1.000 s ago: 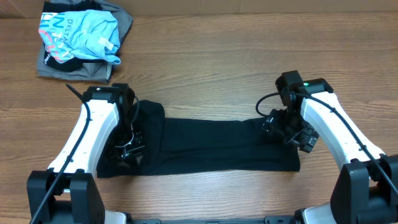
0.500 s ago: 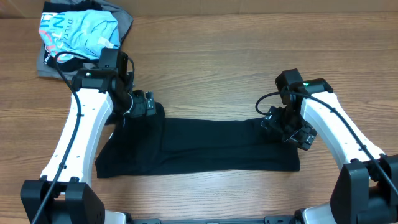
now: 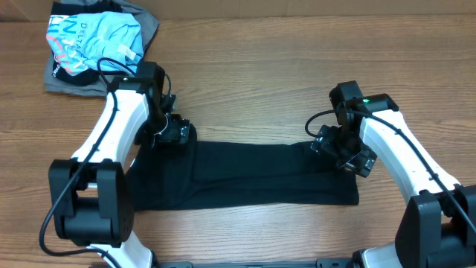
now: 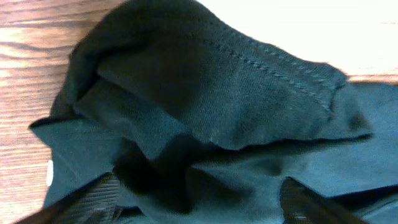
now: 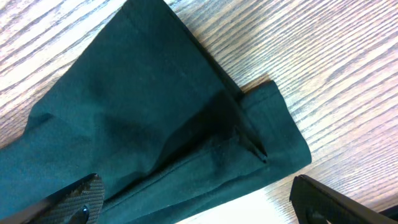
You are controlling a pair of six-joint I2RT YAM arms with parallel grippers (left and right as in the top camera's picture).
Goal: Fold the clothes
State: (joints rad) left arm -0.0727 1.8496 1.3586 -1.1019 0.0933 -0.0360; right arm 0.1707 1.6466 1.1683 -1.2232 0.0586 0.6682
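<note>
Because the shirt (image 3: 245, 175) lies as a long band across the table (image 3: 253, 82), toward 6 o'clock in the overhead view with its length running from 9 to 3 o'clock, each end is put within reach of one arm. The left gripper (image 3: 170, 134) is held at the band's 10 o'clock corner, where a sleeve is heaped above the otherwise straight upper edge. In the left wrist view its fingers (image 4: 81, 199) are seen spread wide, with the stitched sleeve hem (image 4: 273, 62) and loose folds bunched between them. No pinch on the cloth can be made out, so the tool is judged to be apart. A small white tag (image 4: 50, 173) shows at 8 o'clock in that view.

The right gripper (image 3: 348, 155) is placed at the band's 2 o'clock corner. In its wrist view the fingers (image 5: 74, 196) are likewise set well apart above a neat, layered corner that lies flat on the wood, and nothing is clamped. This posture is read as one of readiness: both tools are stationed over the ends, from which the band could be doubled toward the middle.

The task is judged part done, as lengthwise folds are in place but the band is not yet shortened. The heaped sleeve would probably have to be flattened first, since soft cloth taken in a bunch is likely to drag the layers askew.

A blue shirt (image 3: 93, 37) and a grey garment (image 3: 89, 80) are piled at 10 o'clock on the table, apart from the work.
</note>
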